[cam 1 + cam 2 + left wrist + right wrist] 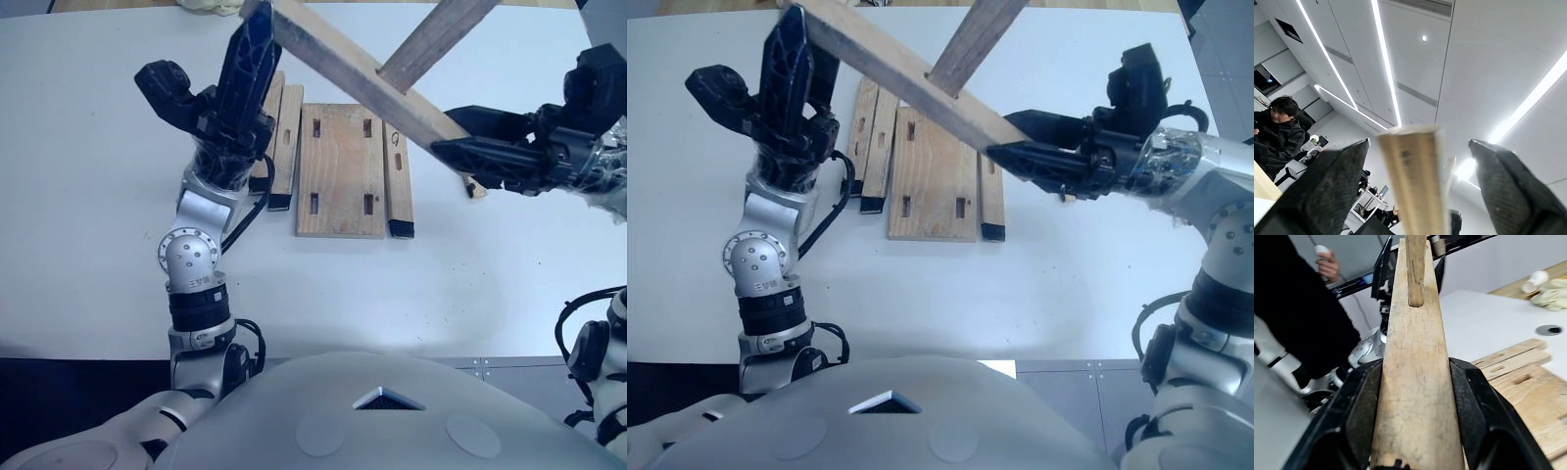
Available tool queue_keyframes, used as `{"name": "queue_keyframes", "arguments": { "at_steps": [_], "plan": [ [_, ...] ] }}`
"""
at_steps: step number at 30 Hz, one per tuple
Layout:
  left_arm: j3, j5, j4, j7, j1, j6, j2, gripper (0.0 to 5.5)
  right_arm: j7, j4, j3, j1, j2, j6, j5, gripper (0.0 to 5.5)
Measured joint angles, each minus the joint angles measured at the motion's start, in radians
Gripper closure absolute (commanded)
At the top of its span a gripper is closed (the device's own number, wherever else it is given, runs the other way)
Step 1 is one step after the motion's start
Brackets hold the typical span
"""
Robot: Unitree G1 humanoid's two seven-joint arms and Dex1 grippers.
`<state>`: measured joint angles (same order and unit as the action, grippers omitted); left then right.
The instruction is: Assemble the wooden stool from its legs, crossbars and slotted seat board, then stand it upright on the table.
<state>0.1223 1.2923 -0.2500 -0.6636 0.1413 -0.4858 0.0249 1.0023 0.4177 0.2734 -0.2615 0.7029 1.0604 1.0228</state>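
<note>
My right gripper (443, 130) is clamped on one end of a leg (362, 78), raised slantwise over the table (98, 245). My left gripper (1418, 144) stands wide, its fingers astride the leg's other end without touching. A crossbar (431, 39) sits in the leg's slot. Below lies the seat board (340, 171), flat, with loose legs (284, 147) at both sides.

Seat board (340, 171) on table (88, 245) between loose legs (286, 147); leg (362, 73) with crossbar (431, 39) aloft above them
</note>
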Motion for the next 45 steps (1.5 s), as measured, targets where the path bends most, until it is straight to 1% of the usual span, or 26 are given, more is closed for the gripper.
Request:
{"name": "queue_keyframes", "arguments": {
  "at_steps": [2,4,12,13,21,22,25,26,28,32,34,37,39,40,41,43,45],
  "plan": [
    [-0.013,-0.018,-0.011,-0.022,-0.006,-0.011,0.008,1.78,0.038,0.014,-0.005,0.023,0.029,0.001,0.009,3.49],
    [-0.023,-0.021,-0.017,-0.035,-0.011,-0.016,0.009,2.00,0.065,0.018,-0.013,0.042,0.062,0.000,0.015,3.49],
    [-0.043,-0.016,-0.017,-0.060,-0.013,-0.049,0.007,3.35,0.055,0.017,-0.020,0.053,0.062,-0.007,0.016,3.49],
    [-0.047,-0.015,-0.017,-0.065,-0.014,-0.056,0.007,3.41,0.051,0.017,-0.021,0.053,0.060,-0.007,0.018,3.49],
    [-0.014,0.013,-0.004,-0.082,-0.006,-0.066,0.008,3.41,0.009,0.035,-0.050,0.053,0.052,-0.047,0.027,3.49],
    [-0.007,0.013,0.001,-0.080,0.005,-0.065,0.008,3.41,-0.002,0.036,-0.053,0.051,0.051,-0.057,0.026,3.11],
    [0.049,0.012,0.013,-0.051,0.067,-0.024,0.008,3.41,-0.046,0.018,-0.103,0.044,0.050,-0.117,-0.054,2.67],
    [0.076,0.005,0.013,-0.043,0.097,-0.002,0.017,3.41,-0.069,-0.001,-0.122,0.046,0.050,-0.126,-0.094,2.43],
    [0.110,-0.054,0.008,-0.036,0.170,0.023,0.094,3.41,-0.114,-0.054,-0.161,0.054,0.048,-0.170,-0.180,2.40],
    [0.150,-0.111,-0.023,-0.049,0.246,0.023,0.234,3.41,-0.152,-0.099,-0.186,0.080,0.044,-0.230,-0.263,2.40],
    [0.159,-0.137,-0.030,-0.092,0.283,0.000,0.335,3.41,-0.203,-0.142,-0.217,0.096,0.012,-0.265,-0.344,2.78],
    [0.161,-0.139,-0.022,-0.150,0.301,-0.052,0.427,3.41,-0.291,-0.229,-0.234,0.086,0.000,-0.320,-0.443,3.27],
    [0.159,-0.136,-0.017,-0.189,0.319,-0.098,0.494,3.41,-0.385,-0.312,-0.205,0.050,-0.054,-0.381,-0.507,3.47],
    [0.159,-0.135,-0.016,-0.196,0.324,-0.107,0.506,3.42,-0.412,-0.331,-0.196,0.039,-0.066,-0.403,-0.529,3.62],
    [0.159,-0.131,-0.008,-0.217,0.341,-0.142,0.544,3.42,-0.487,-0.401,-0.188,0.004,-0.071,-0.477,-0.597,3.78],
    [0.158,-0.132,0.010,-0.242,0.357,-0.178,0.595,3.42,-0.574,-0.478,-0.142,-0.031,-0.073,-0.554,-0.664,4.13],
    [0.156,-0.135,0.023,-0.257,0.372,-0.200,0.618,3.42,-0.615,-0.515,-0.117,-0.039,-0.077,-0.602,-0.691,4.39]
  ]
}}
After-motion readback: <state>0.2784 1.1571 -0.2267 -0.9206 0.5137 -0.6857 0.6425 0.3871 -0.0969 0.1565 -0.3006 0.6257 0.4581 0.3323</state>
